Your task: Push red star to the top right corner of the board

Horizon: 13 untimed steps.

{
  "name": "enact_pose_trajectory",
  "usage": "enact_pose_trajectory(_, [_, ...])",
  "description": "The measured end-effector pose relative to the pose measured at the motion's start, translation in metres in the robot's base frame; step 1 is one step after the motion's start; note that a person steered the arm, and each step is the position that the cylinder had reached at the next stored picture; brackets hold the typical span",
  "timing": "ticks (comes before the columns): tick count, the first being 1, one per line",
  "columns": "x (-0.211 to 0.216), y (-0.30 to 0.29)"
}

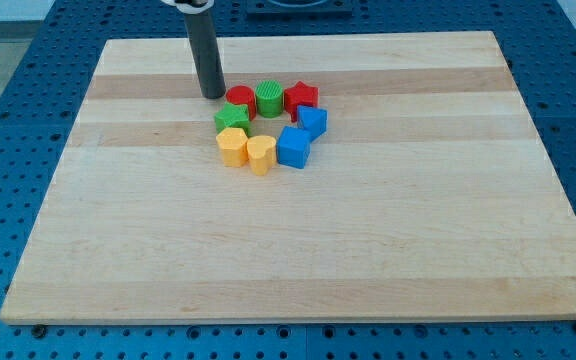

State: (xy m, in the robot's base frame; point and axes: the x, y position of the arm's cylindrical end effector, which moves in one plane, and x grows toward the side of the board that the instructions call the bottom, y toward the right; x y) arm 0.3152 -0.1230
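Note:
The red star (302,97) lies on the wooden board (298,250) at the upper right of a ring of blocks, about on the board's middle line and near the view's top. My tip (213,95) rests on the board just left of the red round block (240,99), well left of the red star and not touching it. Between them sits the green round block (270,98).
The ring also holds a green star (232,120), a yellow pentagon-like block (232,147), a yellow heart-like block (260,155), a blue cube (294,148) and a blue block (313,122) just below the red star. Blue perforated table surrounds the board.

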Motion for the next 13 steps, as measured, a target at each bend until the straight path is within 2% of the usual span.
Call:
enact_pose_trajectory(3, [0.05, 0.004])
enact_pose_trajectory(4, [0.057, 0.039])
enact_pose_trajectory(6, [0.053, 0.094])
enact_pose_trajectory(8, [0.031, 0.092])
enact_pose_trajectory(13, [0.032, 0.203])
